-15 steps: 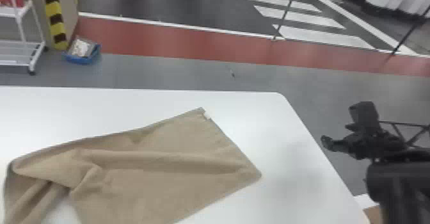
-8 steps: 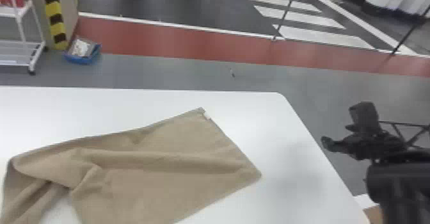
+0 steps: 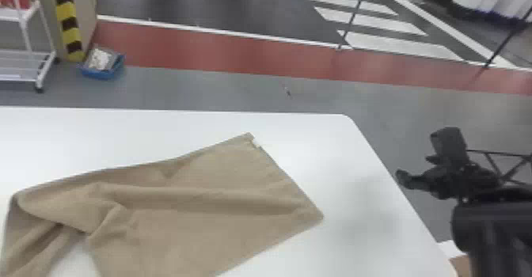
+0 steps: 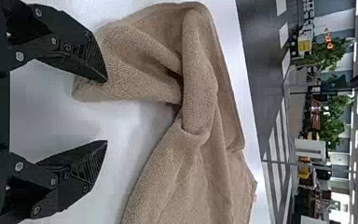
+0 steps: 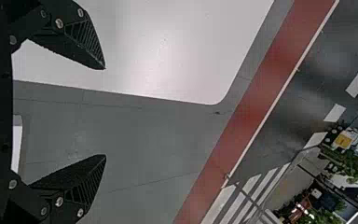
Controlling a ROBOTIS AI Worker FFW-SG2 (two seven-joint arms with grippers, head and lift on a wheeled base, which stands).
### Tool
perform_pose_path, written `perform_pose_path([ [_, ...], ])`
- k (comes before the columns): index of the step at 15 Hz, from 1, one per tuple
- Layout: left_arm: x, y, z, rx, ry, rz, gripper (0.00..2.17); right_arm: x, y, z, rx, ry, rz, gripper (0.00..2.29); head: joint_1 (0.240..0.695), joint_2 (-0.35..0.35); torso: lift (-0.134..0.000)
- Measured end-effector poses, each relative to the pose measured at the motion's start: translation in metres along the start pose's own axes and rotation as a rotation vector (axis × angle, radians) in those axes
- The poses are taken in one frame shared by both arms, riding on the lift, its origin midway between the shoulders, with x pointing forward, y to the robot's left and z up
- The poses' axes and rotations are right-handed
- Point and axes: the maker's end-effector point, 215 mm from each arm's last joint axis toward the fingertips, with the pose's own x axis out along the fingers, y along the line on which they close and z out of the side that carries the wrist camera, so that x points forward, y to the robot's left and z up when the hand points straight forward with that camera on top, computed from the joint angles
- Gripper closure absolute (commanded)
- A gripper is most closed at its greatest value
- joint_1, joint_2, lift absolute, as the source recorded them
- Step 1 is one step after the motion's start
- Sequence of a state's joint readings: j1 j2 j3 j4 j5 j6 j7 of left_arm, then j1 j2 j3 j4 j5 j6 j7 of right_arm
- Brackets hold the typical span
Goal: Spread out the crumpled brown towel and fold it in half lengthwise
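Towel's left end slides slightly outward; right arm keeps its pose.

At the head view's left, the near end of the towel (image 3: 221, 224) reaches a little farther left than before. The right gripper (image 3: 415, 168) sits just beyond the table's right edge, pointing inward, its fingers spread with nothing between them. The left gripper (image 4: 106, 111) points at the towel's bunched end, fingers also spread; one overlaps the cloth in its wrist view, though contact cannot be told. Between them shows white table (image 3: 396, 232).

The towel lies on the table, partly spread, with a long ridge along it and folds heaped toward the left. A dark frame (image 3: 494, 165) stands behind the right gripper. On the floor past the far edge are a blue bin (image 3: 103, 73) and a white rack (image 3: 27, 54).

Bare tabletop runs from the towel's right corner to the right edge, and a strip lies along its far side.
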State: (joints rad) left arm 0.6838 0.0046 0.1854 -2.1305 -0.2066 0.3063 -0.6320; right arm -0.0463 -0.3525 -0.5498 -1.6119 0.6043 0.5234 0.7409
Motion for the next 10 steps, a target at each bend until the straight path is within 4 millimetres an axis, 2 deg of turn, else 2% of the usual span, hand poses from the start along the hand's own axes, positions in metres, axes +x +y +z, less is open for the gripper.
perform_pose_path([
  [2,0.001,0.003,-0.001,-0.007,0.008,0.003,0.65,0.0,0.0,0.0,0.0,0.0,0.0,0.24,0.695,-0.35,-0.124],
  [5,0.001,0.008,0.005,-0.005,-0.003,0.019,0.97,-0.001,0.0,0.001,-0.001,-0.003,-0.001,0.24,0.695,-0.35,-0.124],
  [7,0.0,0.011,0.011,-0.005,-0.017,0.029,0.98,0.0,0.003,0.002,-0.002,-0.003,0.003,0.24,0.695,-0.35,-0.124],
  [8,-0.001,0.012,0.013,-0.004,-0.021,0.031,1.18,0.0,0.006,0.001,-0.004,-0.002,0.006,0.24,0.695,-0.35,-0.124],
  [10,-0.001,0.013,0.015,-0.001,-0.023,0.034,1.23,-0.001,0.012,0.004,-0.017,-0.006,0.014,0.24,0.695,-0.35,-0.124],
])
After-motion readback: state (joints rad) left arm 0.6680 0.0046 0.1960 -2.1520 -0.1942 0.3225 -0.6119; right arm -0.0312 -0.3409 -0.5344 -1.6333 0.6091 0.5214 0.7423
